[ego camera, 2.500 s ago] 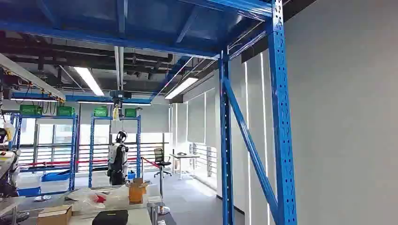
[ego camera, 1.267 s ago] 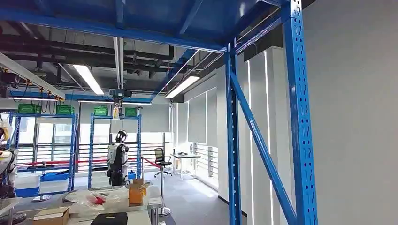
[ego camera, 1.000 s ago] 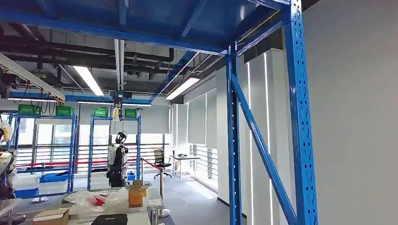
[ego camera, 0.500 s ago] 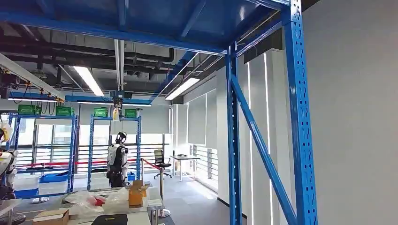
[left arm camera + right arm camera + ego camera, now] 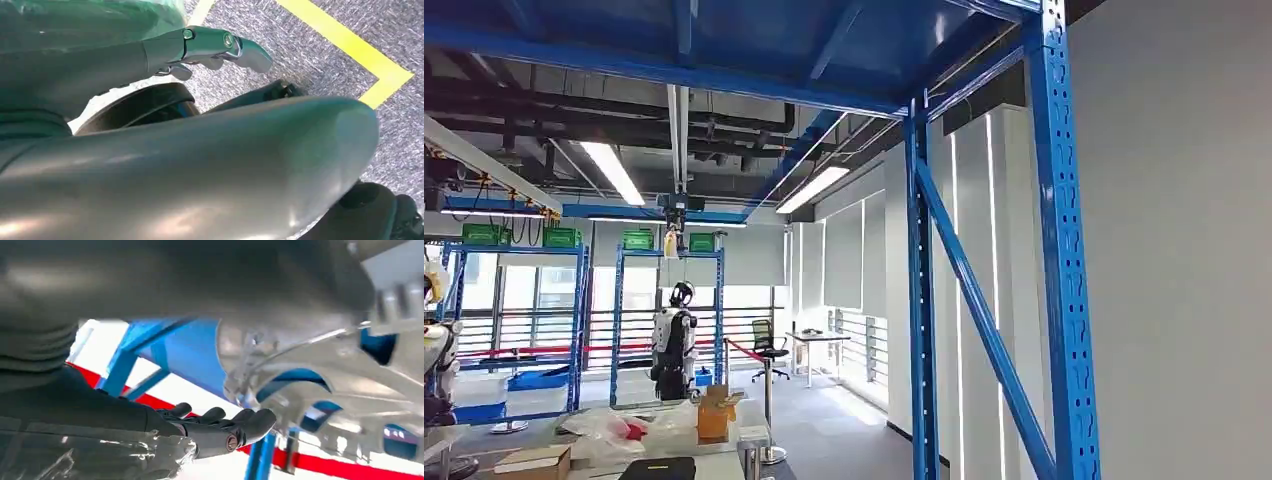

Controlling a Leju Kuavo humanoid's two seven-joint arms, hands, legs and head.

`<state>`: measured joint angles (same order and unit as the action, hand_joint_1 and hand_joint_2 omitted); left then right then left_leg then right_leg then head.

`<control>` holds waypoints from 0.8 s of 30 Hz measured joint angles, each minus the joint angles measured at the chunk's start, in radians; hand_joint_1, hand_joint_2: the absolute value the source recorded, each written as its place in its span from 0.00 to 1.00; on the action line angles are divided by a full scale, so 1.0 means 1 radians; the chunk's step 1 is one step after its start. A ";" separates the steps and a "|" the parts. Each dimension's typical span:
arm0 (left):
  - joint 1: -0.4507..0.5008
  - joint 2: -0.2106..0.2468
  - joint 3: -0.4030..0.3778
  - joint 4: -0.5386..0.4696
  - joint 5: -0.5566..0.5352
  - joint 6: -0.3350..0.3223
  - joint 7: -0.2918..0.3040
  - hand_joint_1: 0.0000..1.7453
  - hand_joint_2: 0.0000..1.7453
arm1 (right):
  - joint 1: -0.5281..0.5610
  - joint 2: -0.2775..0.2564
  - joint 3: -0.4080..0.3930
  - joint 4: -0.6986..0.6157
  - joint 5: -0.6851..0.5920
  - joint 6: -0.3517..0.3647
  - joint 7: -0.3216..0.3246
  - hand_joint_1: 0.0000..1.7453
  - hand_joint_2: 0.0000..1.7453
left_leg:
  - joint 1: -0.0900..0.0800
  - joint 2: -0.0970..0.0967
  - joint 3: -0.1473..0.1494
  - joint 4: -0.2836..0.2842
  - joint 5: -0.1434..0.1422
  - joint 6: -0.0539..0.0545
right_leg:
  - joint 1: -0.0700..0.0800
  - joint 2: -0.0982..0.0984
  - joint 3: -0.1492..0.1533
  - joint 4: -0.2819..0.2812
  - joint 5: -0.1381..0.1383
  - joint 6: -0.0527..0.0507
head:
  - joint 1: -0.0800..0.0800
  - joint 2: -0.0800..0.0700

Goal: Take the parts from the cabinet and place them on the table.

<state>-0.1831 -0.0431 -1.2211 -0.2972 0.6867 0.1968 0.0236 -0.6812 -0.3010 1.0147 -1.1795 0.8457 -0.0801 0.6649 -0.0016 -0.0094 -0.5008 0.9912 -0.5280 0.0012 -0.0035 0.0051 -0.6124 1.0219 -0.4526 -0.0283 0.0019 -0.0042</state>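
Observation:
In the right wrist view my right hand (image 5: 100, 405) holds a shiny silver metal part (image 5: 305, 365) with curved cut-outs. The thick thumb lies over the part and the dark fingers (image 5: 225, 430) lie under it. Crinkled clear plastic (image 5: 110, 455) sits against the hand. In the left wrist view my left hand (image 5: 200, 160) hangs over grey carpet with its fingers (image 5: 215, 44) stretched out and nothing in it. The blue cabinet frame (image 5: 1064, 250) rises close at my right in the head view, with a diagonal brace (image 5: 984, 320) behind it.
A white table (image 5: 724, 465) at lower left carries a cardboard box (image 5: 714, 412), a black case (image 5: 656, 468) and plastic bags. Another robot (image 5: 674, 340) stands far off among blue racks. A grey wall (image 5: 1184, 250) is at the right. A yellow floor line (image 5: 350, 45) runs under my left hand.
The head view shifted early on, with the near cabinet posts sliding right while the far room stayed in place, so the camera moved. Over the last second the picture has stayed almost still.

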 joint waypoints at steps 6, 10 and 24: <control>-0.003 0.000 0.009 0.000 -0.001 0.000 0.000 0.00 0.00 | 0.000 0.000 -0.002 0.015 -0.042 0.025 0.000 0.00 1.00 | 0.000 0.000 0.000 0.000 0.000 0.000 | 0.000 0.000 0.000 0.000 0.000 0.000 | 0.000 0.000; -0.002 0.000 0.015 0.000 -0.003 0.000 0.000 0.00 0.00 | 0.000 0.000 -0.002 0.019 -0.061 0.040 -0.002 0.00 1.00 | 0.000 0.000 0.000 0.000 0.000 0.000 | 0.000 0.000 0.001 0.000 0.000 0.000 | 0.000 0.000; -0.002 0.000 0.023 0.000 -0.004 -0.005 -0.005 0.00 0.00 | -0.003 0.000 0.002 0.024 -0.069 0.064 -0.005 0.00 0.00 | 0.000 0.000 0.001 0.000 0.000 0.000 | 0.000 0.000 0.002 0.000 0.000 0.000 | 0.000 0.000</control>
<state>-0.1850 -0.0431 -1.1978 -0.2972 0.6828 0.1919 0.0187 -0.6845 -0.3006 1.0163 -1.1551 0.7763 -0.0160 0.6603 -0.0016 -0.0094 -0.4997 0.9912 -0.5280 0.0012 -0.0035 0.0050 -0.6109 1.0218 -0.4526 -0.0282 0.0015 -0.0042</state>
